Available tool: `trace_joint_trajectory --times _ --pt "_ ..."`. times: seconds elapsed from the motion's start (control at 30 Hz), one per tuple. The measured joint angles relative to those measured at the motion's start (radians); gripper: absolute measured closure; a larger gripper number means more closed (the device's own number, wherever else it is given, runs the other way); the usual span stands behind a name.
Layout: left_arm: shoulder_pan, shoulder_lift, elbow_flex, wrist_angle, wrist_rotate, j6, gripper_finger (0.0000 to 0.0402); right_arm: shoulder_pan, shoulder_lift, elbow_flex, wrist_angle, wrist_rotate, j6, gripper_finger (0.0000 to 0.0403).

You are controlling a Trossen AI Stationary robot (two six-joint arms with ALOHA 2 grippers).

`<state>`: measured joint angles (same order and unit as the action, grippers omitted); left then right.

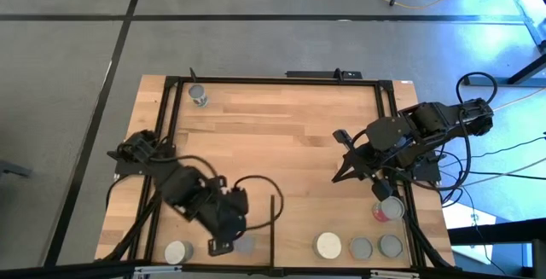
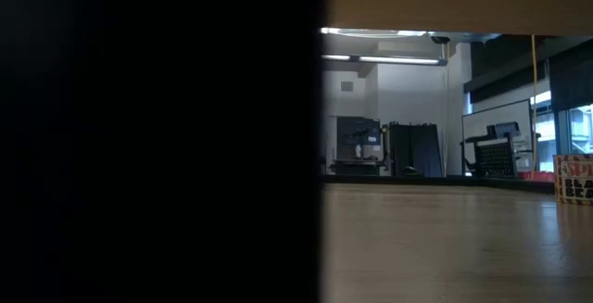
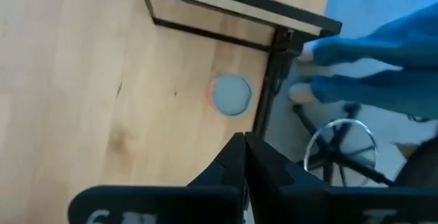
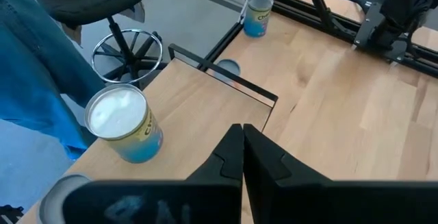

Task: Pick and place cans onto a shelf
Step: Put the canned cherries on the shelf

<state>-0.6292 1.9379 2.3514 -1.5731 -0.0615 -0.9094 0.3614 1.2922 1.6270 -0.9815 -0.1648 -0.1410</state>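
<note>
The shelf (image 1: 299, 228) is a raised light-wood panel with a black edge at the table's near right. On it stand a whitish-topped can (image 1: 328, 245) (image 4: 120, 125) and two grey-topped cans (image 1: 362, 247) (image 1: 390, 246). A grey-topped can with a reddish side (image 1: 246, 245) (image 3: 231, 94) stands on the table just left of the shelf. My left gripper (image 1: 220, 245) (image 3: 244, 148) hangs shut above and beside that can, holding nothing. My right gripper (image 1: 339, 175) (image 4: 243, 138) waits shut over the table's right half, pointing toward the shelf's far left corner.
Other cans stand at the near left (image 1: 178, 251) and far left (image 1: 198, 95), and a red-labelled one (image 1: 388, 208) stands by the right frame rail. A black frame (image 1: 273, 80) rims the table. A person in blue (image 3: 383, 53) and a stool (image 4: 126, 53) are at the near side.
</note>
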Motion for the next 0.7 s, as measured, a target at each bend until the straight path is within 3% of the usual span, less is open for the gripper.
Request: trace_joint_trajectory --times 0.17,0.4,0.7 --pt "-0.059 -0.064 -0.066 0.002 -0.052 -0.139 0.0401 0.0 0.0 0.0 0.007 0.0 0.0 0.0398" --pt "-0.196 -0.143 -0.279 0.012 -0.071 -0.447 0.0401 0.0 0.0 0.0 0.056 0.0 0.001 0.0398" --pt "-0.381 -0.197 -0.508 0.194 -0.212 -0.805 0.0401 0.0 0.0 0.0 0.075 -0.001 0.001 0.0398"
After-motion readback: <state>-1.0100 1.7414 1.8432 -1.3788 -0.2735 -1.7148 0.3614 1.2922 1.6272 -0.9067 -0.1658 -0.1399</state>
